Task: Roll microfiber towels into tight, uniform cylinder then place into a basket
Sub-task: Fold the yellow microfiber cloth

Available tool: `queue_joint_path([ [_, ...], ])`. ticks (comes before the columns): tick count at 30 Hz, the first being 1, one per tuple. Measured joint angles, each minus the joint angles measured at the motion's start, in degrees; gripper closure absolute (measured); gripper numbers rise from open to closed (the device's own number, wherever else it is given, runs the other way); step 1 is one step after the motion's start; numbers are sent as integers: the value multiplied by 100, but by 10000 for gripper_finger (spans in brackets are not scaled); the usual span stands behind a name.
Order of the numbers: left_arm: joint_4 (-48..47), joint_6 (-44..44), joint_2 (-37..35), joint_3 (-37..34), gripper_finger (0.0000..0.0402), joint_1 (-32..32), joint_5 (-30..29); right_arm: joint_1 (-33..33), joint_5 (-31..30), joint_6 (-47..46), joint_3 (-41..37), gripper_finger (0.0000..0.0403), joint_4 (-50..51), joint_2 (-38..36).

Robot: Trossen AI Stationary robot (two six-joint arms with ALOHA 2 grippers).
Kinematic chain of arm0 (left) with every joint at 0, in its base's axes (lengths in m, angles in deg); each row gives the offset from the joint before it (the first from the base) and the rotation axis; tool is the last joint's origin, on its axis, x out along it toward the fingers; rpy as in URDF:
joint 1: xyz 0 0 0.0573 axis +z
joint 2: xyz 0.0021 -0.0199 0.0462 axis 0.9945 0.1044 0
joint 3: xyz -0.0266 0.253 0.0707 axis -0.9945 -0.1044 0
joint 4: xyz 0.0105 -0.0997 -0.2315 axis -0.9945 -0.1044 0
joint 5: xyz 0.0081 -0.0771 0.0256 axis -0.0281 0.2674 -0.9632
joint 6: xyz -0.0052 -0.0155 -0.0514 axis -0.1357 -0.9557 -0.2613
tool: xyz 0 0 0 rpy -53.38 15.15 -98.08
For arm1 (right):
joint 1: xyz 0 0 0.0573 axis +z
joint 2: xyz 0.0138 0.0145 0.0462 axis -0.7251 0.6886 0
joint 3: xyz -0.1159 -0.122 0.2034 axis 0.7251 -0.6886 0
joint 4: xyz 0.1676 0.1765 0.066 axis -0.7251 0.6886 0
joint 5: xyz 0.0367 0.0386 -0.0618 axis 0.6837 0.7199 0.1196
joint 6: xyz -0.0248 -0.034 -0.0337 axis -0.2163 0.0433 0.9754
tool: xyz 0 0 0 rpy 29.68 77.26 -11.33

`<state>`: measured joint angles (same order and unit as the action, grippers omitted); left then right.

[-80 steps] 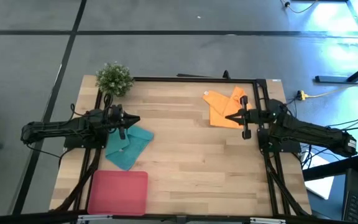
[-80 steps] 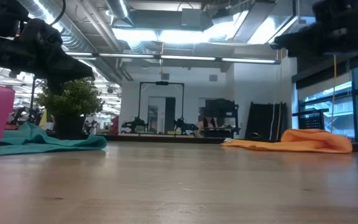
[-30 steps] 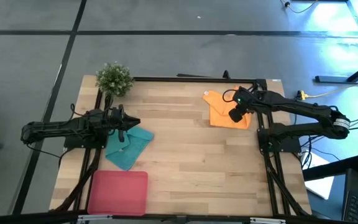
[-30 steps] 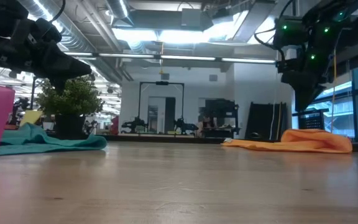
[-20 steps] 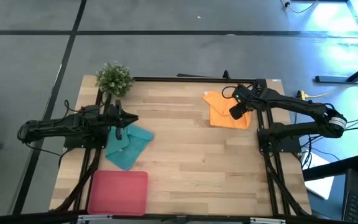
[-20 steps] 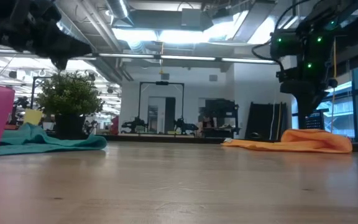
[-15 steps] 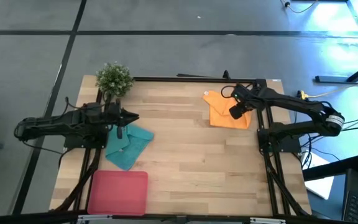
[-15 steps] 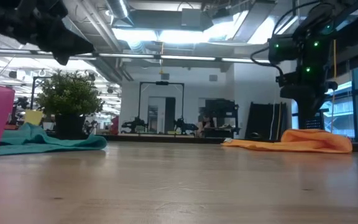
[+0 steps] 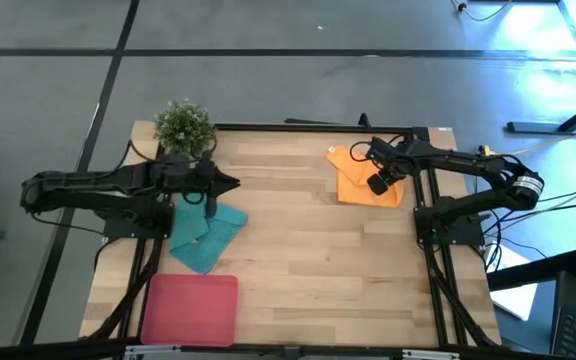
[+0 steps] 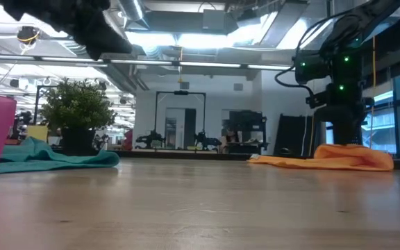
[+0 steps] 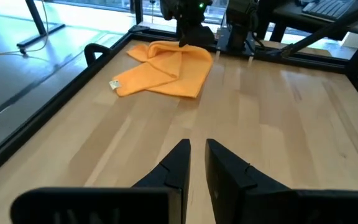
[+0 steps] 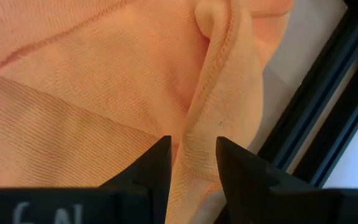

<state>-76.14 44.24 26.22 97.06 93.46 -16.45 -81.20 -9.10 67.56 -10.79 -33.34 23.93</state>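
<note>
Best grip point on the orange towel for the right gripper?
Take the raised fold ridge of the orange towel near its right edge, coming straight down. The right gripper hangs open over it, fingers either side of the ridge; elsewhere the cloth lies flat, giving little to pinch.

Bright orange towel [image 9: 360, 177] under the dark right claw [image 9: 376, 183]; teal towel [image 9: 206, 236] beside the dark left claw [image 9: 211, 203]; pink-red basket [image 9: 190, 310]; pale wood-grain surface [image 9: 298, 250].
</note>
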Motion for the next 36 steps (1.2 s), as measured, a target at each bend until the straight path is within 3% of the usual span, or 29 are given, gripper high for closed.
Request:
queue_joint_path([
  [8, -9, 3, 594, 383, 360, -17, 0, 0, -111, 1, -2, 290, -3, 223],
  [18, -31, 5, 823, 452, 360, -17, 0, 0, -109, 4, -2, 394, -7, 233],
  [23, -17, -24, 823, 452, 360, -17, 0, 81, -111, 12, 14, 393, -45, 233],
  [26, -10, -28, 823, 452, 360, -17, -1, 279, -318, 513, 124, 399, -203, 181],
  [36, 384, 26, 818, 452, 360, -15, -2, 801, -457, 1273, 1139, 400, -86, -204],
])
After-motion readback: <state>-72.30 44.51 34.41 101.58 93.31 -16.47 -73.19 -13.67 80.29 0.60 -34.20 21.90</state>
